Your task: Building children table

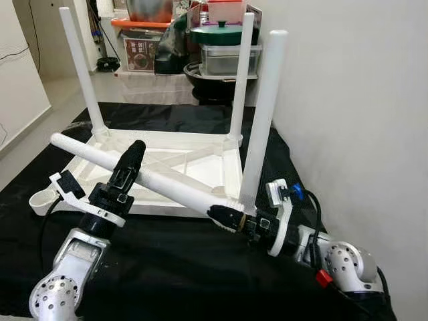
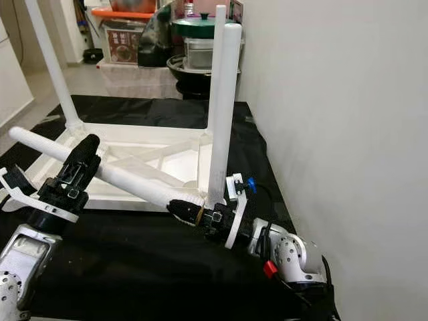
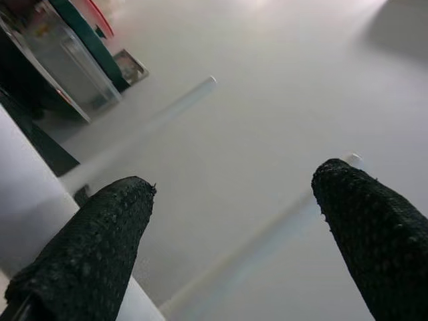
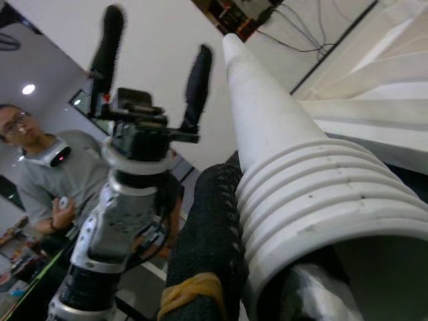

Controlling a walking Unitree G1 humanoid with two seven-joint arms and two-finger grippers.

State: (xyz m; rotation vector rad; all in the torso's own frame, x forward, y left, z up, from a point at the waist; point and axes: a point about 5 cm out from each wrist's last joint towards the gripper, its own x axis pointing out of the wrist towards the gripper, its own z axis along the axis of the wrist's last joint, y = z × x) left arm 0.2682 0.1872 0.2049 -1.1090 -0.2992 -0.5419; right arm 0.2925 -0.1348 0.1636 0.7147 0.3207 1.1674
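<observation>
the upturned white table (image 1: 200, 175) lies on a black cloth (image 1: 174, 261) with three legs standing up, and a loose white table leg (image 1: 144, 172) slants across its frame. the right gripper (image 1: 226, 217) is clenched on that leg's ribbed end, one finger inside the hollow. the left gripper (image 1: 131, 159) is held up in front of the leg's middle with fingers spread, grasping nothing; a person (image 4: 50, 180) watches nearby.

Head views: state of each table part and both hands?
White plastic tabletop: upside down on the black cloth.
Three white table legs: standing upright in their corners.
Fourth white table leg: loose, tilted across the tabletop, threaded end in the right hand.
Right hand: shut on that leg's threaded end.
Left hand: open, nothing between the fingers.
</observation>
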